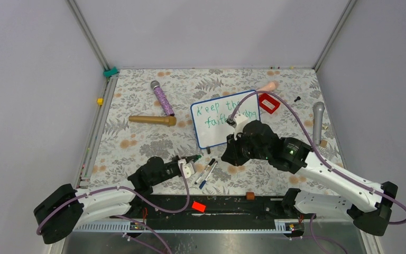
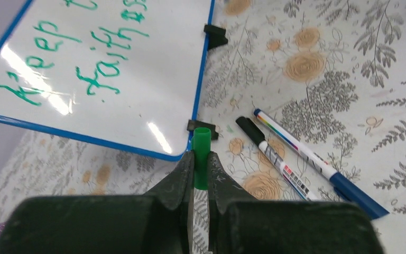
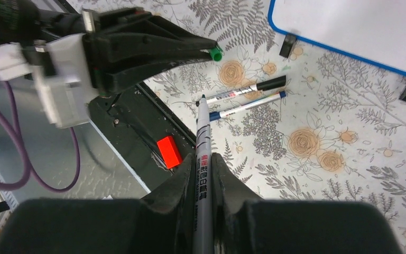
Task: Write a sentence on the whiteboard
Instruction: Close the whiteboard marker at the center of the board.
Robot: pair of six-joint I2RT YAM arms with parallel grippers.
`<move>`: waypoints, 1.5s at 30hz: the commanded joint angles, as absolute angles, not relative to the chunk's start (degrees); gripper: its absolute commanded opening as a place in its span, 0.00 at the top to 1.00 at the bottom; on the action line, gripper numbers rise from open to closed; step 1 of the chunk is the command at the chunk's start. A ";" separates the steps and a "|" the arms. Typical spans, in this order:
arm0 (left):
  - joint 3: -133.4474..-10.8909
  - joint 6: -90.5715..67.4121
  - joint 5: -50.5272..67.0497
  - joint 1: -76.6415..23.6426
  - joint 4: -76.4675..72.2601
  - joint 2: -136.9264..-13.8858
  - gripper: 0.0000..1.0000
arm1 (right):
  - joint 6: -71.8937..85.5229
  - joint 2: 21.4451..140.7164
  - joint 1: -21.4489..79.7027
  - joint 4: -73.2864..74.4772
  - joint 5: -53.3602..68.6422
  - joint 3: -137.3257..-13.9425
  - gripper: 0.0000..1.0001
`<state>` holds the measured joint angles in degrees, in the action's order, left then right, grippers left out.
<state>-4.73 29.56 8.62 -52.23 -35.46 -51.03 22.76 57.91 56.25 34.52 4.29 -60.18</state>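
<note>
The whiteboard (image 1: 211, 132) lies on the floral tablecloth, blue-rimmed, with black feet. The sentence (image 1: 217, 109) is in green; "Keep th" and "faith" show, and my right arm hides part of the rest. The board also shows in the left wrist view (image 2: 137, 106) and the right wrist view (image 3: 359, 26). My left gripper (image 1: 193, 160) is shut on a green marker cap (image 2: 201, 145), just off the board's near corner. My right gripper (image 3: 203, 159) is shut on an uncapped marker (image 3: 202, 132), its tip pointing at the left gripper (image 3: 190, 50), above the cloth in front of the board.
Two capped markers, black (image 2: 275, 159) and blue (image 2: 317, 161), lie together near the front edge. A purple microphone (image 1: 162, 99), a gold one (image 1: 152, 120) and a grey one (image 1: 317, 121) lie around the board. A red object (image 1: 268, 103) sits at its right side.
</note>
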 commanded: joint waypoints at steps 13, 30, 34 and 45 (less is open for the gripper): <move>-4.31 32.73 12.69 -52.39 -42.22 -48.37 1.00 | 26.65 64.75 56.34 20.77 6.68 -56.87 1.00; -4.51 33.22 13.28 -52.48 -41.39 -48.25 1.00 | 25.95 65.99 56.34 21.55 3.51 -56.81 1.00; -4.53 33.29 13.49 -52.53 -41.21 -48.16 1.00 | 25.76 66.50 56.38 21.49 2.80 -56.95 1.00; -4.58 33.65 13.98 -52.48 -40.78 -48.08 1.00 | 25.18 67.57 56.38 21.45 2.09 -57.29 1.00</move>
<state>-4.36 32.77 11.81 -52.23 -38.68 -48.84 25.85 66.83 56.25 23.22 3.49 -55.72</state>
